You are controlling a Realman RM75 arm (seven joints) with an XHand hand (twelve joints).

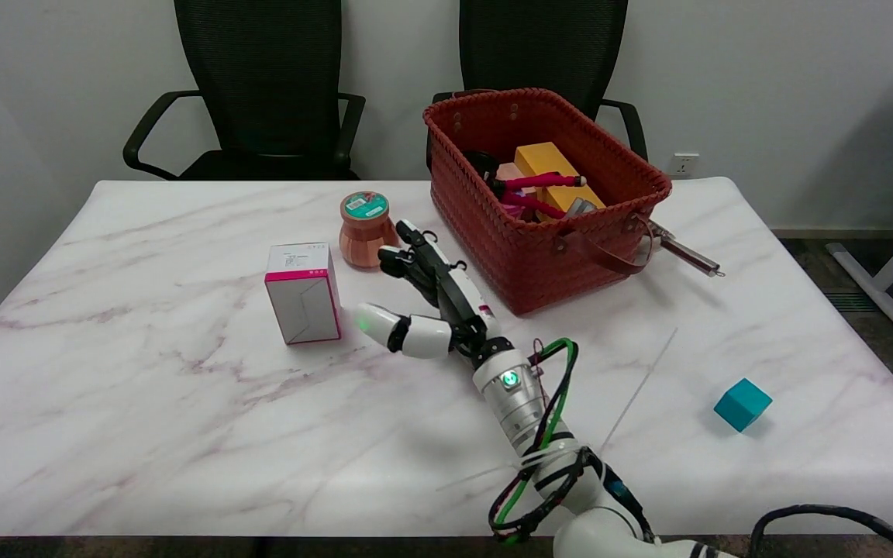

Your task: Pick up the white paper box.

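Just left of the right hand's [431, 306] spread fingers [375, 322] stands the white paper box [303, 293], untouched.

We see a white marble table [144, 434] with faint pink veins; on it stands the white paper box [303, 293], upright, with pink trim; just behind it a small orange jar [365, 229]; to the right a red woven basket [617, 225], a metal tool [687, 254] poking out from behind it; a teal cube [742, 404] lies well apart, near the right edge.
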